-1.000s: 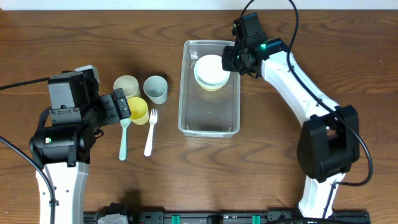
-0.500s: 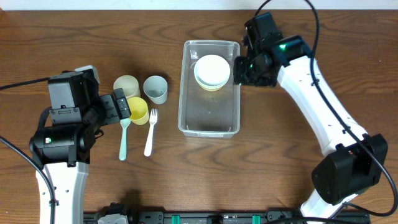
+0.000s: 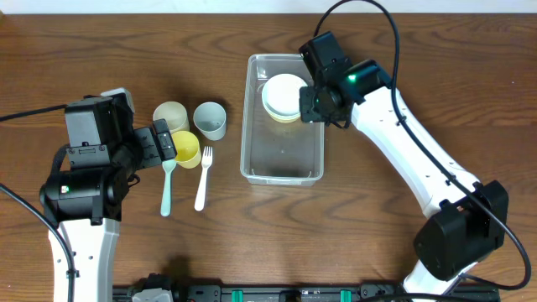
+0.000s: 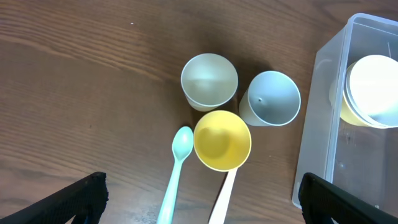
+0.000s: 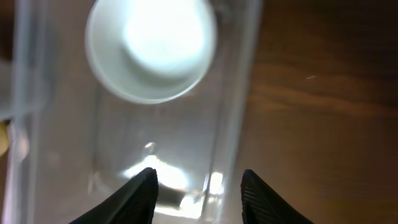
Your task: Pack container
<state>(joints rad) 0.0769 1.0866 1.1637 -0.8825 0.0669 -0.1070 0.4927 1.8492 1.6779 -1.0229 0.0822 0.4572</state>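
Note:
The clear plastic container [image 3: 282, 155] stands at mid-table and holds a white bowl stacked on a yellow one [image 3: 285, 96] at its far end. My right gripper [image 3: 313, 107] is open and empty over the container's right rim beside the bowls. In the blurred right wrist view its fingers [image 5: 140, 196] straddle the container's wall [image 5: 235, 106], below the white bowl [image 5: 151, 50]. My left gripper [image 3: 165, 145] is open and empty over the yellow cup [image 3: 185, 148]. In the left wrist view it [image 4: 202, 208] spans the yellow cup [image 4: 222, 140], mint spoon [image 4: 176, 171] and white fork [image 4: 221, 199].
A cream cup [image 3: 170, 115] and a blue-grey cup [image 3: 210, 119] stand left of the container. The mint spoon [image 3: 167, 186] and white fork [image 3: 203, 176] lie in front of them. The container's left wall [image 4: 314, 124] shows in the left wrist view.
My right gripper swung away to the right of the container, then came back left over its right rim. The left arm and the objects have not moved.

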